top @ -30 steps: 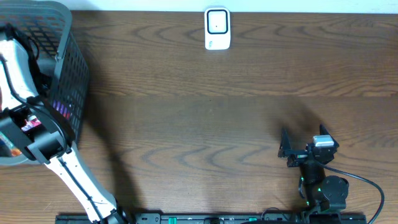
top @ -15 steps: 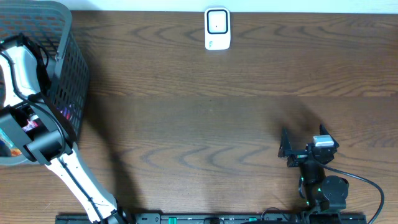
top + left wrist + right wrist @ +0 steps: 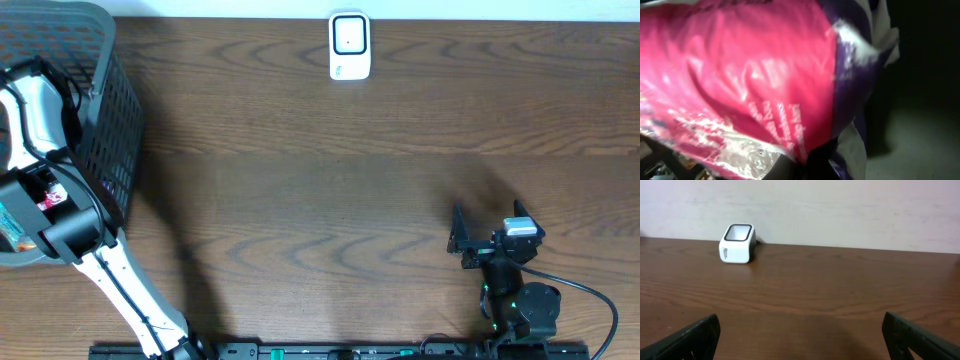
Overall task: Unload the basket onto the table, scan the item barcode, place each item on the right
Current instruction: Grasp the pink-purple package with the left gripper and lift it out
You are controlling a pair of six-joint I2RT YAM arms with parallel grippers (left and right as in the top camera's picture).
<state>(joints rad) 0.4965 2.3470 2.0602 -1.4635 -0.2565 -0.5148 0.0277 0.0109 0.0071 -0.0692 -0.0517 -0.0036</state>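
1. L gripper [image 3: 45, 195] is down inside the basket [image 3: 110, 120] at the table's [image 3: 300, 180] left edge; jaws closed, and by the look of it pinching the pink pouch [image 3: 740, 75] at its lower edge.
2. Pouch fills the L wrist view: pink foil, purple side, white print; no barcode visible, so can't tell which face carries it.
3. Edge pinch makes sense imo: keeps the flat faces free for the scanner.
4. Scanner [image 3: 349, 46] sits at the far edge, mid table, window up, well apart from the basket; pouch must come out and go across, code side toward the window.
5. R gripper [image 3: 458, 240] parked near my base on the right, fingers wide, holding nothing, facing the scanner; keeps out of the L arm's path.
6. Risk: foil is slick and crumply; thin pinch could slip on the lift.
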